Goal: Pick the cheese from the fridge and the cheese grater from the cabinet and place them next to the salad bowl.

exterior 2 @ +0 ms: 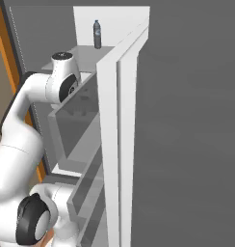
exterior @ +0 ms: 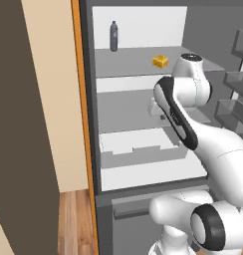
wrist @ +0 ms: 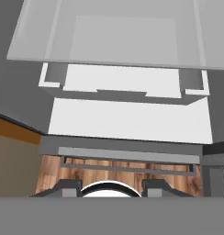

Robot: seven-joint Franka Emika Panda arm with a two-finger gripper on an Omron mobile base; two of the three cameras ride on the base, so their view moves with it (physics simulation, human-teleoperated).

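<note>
Gripper (wrist: 111, 186) empty (facing fridge (wrist: 127, 121)); cheese (exterior: 160, 61) on shelf

fridge (exterior 2: 187, 120) door open | dark bottle (exterior 2: 97, 34) upright on top shelf | arm (exterior 2: 37, 96) reaching in

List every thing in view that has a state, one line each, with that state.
fridge: door open, shelves exposed.
fridge door: swung wide, edge-on in the right base view.
cheese: resting on the upper shelf, untouched.
bottle: upright on the upper shelf.
gripper: holding nothing; jaws' spread unclear.
</note>
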